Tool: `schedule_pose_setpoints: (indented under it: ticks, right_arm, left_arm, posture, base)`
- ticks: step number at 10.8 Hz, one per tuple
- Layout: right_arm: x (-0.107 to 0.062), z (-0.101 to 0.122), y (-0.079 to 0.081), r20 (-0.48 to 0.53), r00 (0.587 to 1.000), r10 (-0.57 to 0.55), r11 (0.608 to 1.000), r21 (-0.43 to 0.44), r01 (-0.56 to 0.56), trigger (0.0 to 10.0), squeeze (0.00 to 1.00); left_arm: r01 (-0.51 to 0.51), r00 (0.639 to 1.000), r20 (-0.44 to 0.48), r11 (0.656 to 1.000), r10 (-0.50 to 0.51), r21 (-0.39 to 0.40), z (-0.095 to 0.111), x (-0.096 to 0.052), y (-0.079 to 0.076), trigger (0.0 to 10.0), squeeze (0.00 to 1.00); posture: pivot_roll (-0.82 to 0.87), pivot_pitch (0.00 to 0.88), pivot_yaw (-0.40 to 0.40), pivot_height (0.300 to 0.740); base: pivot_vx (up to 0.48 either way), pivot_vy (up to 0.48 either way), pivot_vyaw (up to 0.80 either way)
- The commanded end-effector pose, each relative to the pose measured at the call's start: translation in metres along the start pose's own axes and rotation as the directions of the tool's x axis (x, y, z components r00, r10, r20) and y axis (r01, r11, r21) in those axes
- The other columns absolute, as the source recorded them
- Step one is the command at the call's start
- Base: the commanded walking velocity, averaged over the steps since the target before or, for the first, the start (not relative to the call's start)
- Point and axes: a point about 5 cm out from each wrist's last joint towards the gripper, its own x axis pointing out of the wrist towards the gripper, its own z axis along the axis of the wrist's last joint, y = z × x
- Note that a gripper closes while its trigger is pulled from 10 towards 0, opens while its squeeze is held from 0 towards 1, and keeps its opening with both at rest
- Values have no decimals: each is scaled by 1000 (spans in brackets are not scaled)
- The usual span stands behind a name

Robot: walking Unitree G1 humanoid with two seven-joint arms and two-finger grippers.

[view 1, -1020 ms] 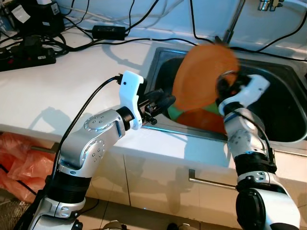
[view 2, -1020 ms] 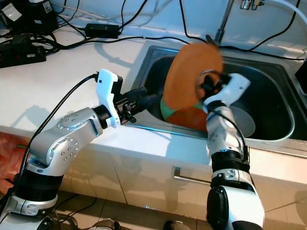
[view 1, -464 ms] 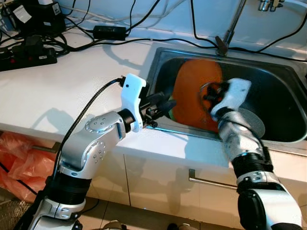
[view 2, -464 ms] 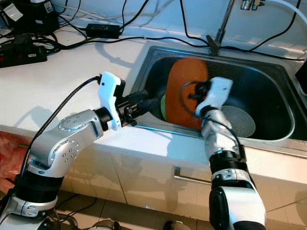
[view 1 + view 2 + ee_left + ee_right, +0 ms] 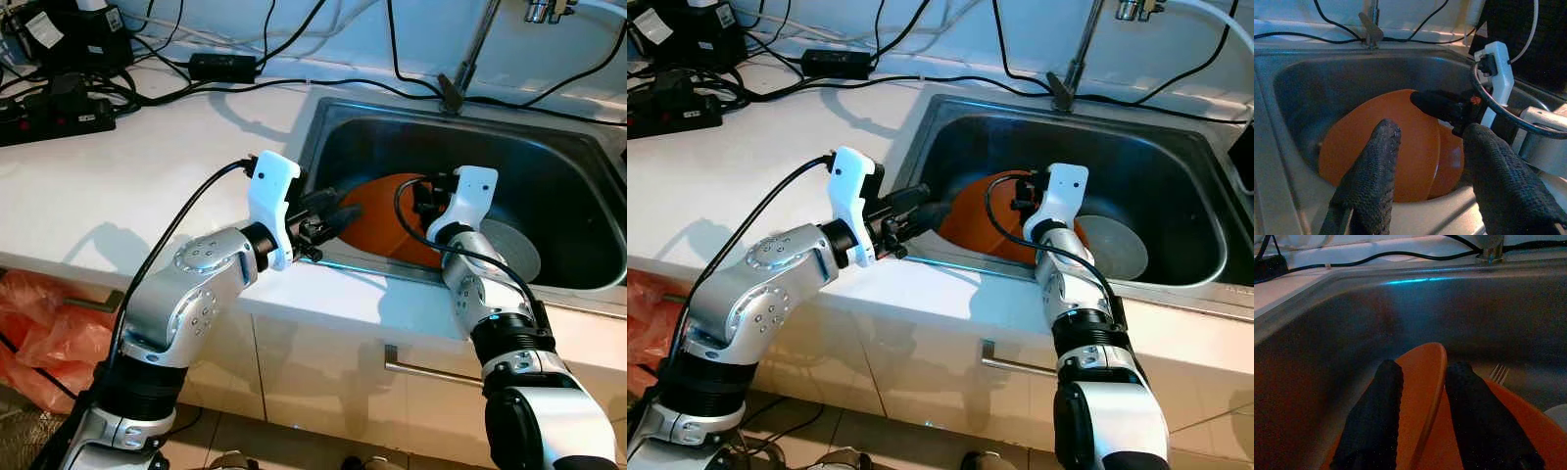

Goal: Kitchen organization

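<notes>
Down inside the steel sink (image 5: 549, 157), right gripper (image 5: 1420, 396) pinching the rim of an orange plate (image 5: 1386, 147), one black finger on each face. Tilted on edge, leaning toward the sink's left wall, overlapping a second orange plate (image 5: 1452, 161) underneath. Just beside, toward the right, a round grey plate (image 5: 1112, 245). Fork tines (image 5: 1498, 373) peeking past the upper plate's edge. Left gripper (image 5: 1430, 166) hovering at the sink's near-left rim, fingers spread apart, clasping nothing, aimed at the plates. Behind, on the white counter (image 5: 118, 186), black cables (image 5: 294, 83) and a power strip (image 5: 59, 113).
</notes>
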Motion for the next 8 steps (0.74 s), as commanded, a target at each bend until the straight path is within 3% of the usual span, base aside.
schedule_pose_setpoints:
  ticks: [1, 4, 5, 6, 8]
  right_arm:
    - [1, 3, 0, 6, 1000, 3, 1000, -14, -2, 10000, 0]
    - [2, 9, -4, 18, 1000, -24, 998, -53, 24, 10000, 0]
    - [2, 11, -8, 30, 998, -52, 997, -51, 54, 10000, 1000]
    - [1, 16, -12, 63, 994, -84, 992, -85, 90, 10000, 8]
    - [1, 28, -14, 139, 985, -102, 989, -95, 115, 10000, 0]
  left_arm:
    - [21, 1000, -4, 1000, -21, 6, 0, 0, -4, 10000, 0]
    - [17, 1000, -3, 1000, -17, 6, 0, 0, -4, 10000, 0]
    - [17, 1000, -4, 1000, -17, 6, -1, 1, -4, 10000, 0]
    - [16, 1000, -2, 1000, -16, 7, -1, 1, -4, 10000, 0]
    - [9, 1000, 1, 1000, -9, 7, 0, 1, -3, 10000, 0]
  posture:
    - [65, 68, -43, 740]
    - [62, 68, -45, 740]
    - [62, 68, -46, 740]
    - [60, 68, -44, 740]
    - [60, 69, -45, 740]
  base:
    - [0, 0, 0]
    - [0, 0, 0]
    - [0, 0, 0]
    - [0, 0, 0]
    - [0, 0, 0]
